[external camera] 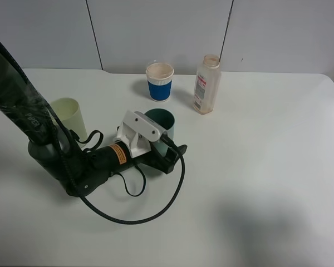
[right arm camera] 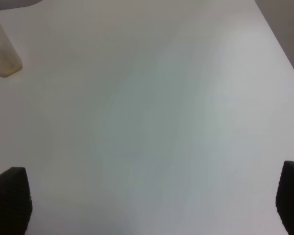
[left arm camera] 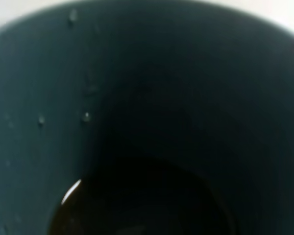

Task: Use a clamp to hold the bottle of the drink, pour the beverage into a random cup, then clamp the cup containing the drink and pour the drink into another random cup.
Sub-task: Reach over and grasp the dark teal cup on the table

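At the left of the exterior high view, the pale yellow-green cup (external camera: 67, 115) stands upright on the bench (external camera: 267, 183). It is just beside the dark left arm (external camera: 22, 105) and apart from the other things. A black cable (external camera: 156, 214) from this arm makes a loop on the bench in front of it.

More to the middle, the left end effector (external camera: 168, 142) is at the teal-green cup (external camera: 162, 119), which is upright. One black finger (external camera: 175, 151) shows in front of the cup wall, and the other is hidden under the white camera mount (external camera: 139, 130). The jaws stand wide. I cannot tell if they touch the cup. The left wrist view looks straight into this cup: dark green walls with small drops, and the beverage (left arm camera: 137, 210), dark brown, at the bottom.

Behind the teal-green cup, the blue-sleeved paper cup (external camera: 159, 82) stands near the far edge of the bench. To its right stands the bottle (external camera: 207, 84), upright, without cap, well apart from the left end effector.

Right of the bottle and in front of it, the bench is open white surface up to its right edge.

The right end effector (right arm camera: 149, 205) appears only in the right wrist view. Its fingertips (right arm camera: 10, 198) are wide apart above the bench and hold nothing. The base of the bottle (right arm camera: 2, 54) shows far from them.
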